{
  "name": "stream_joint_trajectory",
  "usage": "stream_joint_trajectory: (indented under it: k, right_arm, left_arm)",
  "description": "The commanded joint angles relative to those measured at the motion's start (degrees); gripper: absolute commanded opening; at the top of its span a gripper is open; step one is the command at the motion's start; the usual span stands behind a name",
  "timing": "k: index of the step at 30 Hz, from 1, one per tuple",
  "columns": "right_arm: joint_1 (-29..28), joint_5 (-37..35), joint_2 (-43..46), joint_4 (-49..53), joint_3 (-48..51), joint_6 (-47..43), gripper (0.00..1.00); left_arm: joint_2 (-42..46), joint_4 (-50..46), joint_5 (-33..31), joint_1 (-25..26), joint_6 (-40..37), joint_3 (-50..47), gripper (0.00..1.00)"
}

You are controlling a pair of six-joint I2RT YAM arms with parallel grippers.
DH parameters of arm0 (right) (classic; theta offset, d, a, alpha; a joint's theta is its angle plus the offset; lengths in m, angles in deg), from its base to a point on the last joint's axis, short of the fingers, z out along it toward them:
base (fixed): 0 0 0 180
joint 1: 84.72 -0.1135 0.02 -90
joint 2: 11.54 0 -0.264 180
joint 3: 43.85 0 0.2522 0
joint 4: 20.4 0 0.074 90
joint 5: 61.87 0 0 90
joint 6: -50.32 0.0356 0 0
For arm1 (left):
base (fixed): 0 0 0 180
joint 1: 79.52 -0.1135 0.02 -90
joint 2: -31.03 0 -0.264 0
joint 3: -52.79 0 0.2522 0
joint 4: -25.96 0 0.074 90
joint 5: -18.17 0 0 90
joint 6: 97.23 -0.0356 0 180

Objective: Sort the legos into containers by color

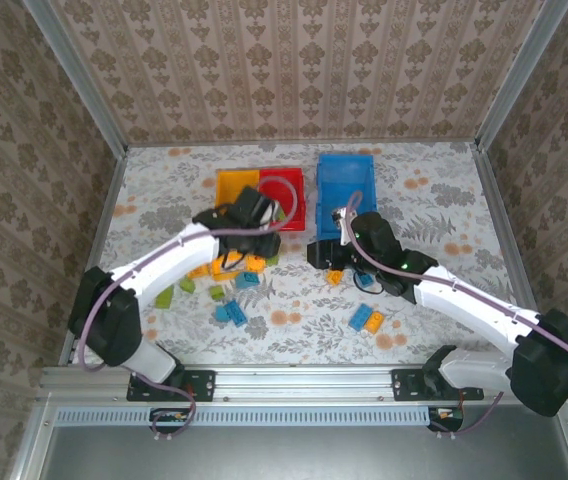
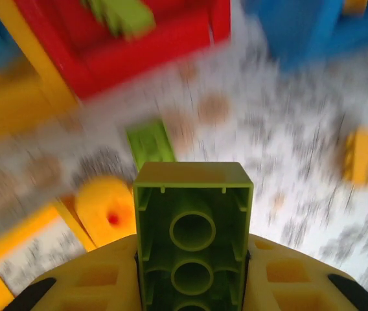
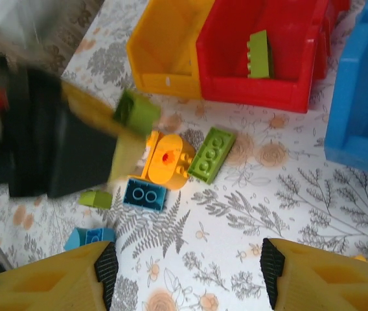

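My left gripper point(image 2: 194, 259) is shut on a lime green lego point(image 2: 192, 194), held hollow side up well above the table. In the top view this gripper point(image 1: 264, 240) hovers in front of the yellow bin point(image 1: 234, 185) and red bin point(image 1: 296, 200). The red bin point(image 3: 255, 91) holds one green lego point(image 3: 260, 55). My right gripper point(image 3: 189, 272) is open over bare table, in front of the blue bin point(image 1: 346, 185). Loose on the table lie a green lego point(image 3: 211, 154), an orange rounded piece point(image 3: 168, 161) and a blue lego point(image 3: 145, 193).
More legos are scattered at the left front point(image 1: 232, 312), an orange one point(image 1: 334, 277) lies by my right gripper, and a blue and orange pair point(image 1: 367, 318) sits at the right front. Walls and metal rails enclose the table.
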Motion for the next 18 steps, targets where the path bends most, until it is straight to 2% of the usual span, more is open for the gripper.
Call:
stream_joint_trajectory:
  k: [1, 9, 15, 18]
  right_arm:
    - [0.7, -3.5, 0.1, -6.7, 0.7, 1.4, 0.65]
    - [3.0, -3.2, -1.7, -5.4, -2.6, 1.4, 0.65]
    - [3.6, -3.0, -1.6, -4.9, -2.7, 2.1, 0.65]
    - [3.7, -3.2, -1.8, -4.7, -2.7, 2.3, 0.66]
  left_arm:
    - [-9.1, -1.2, 2.4, -3.7, 2.0, 8.8, 0.26]
    - [-30.1, -3.5, 6.5, -8.9, 7.6, 33.8, 0.27]
    - [-36.9, -3.6, 8.9, -9.6, 11.7, 39.1, 0.31]
    - [-37.5, -3.2, 10.0, -9.5, 12.4, 38.7, 0.4]
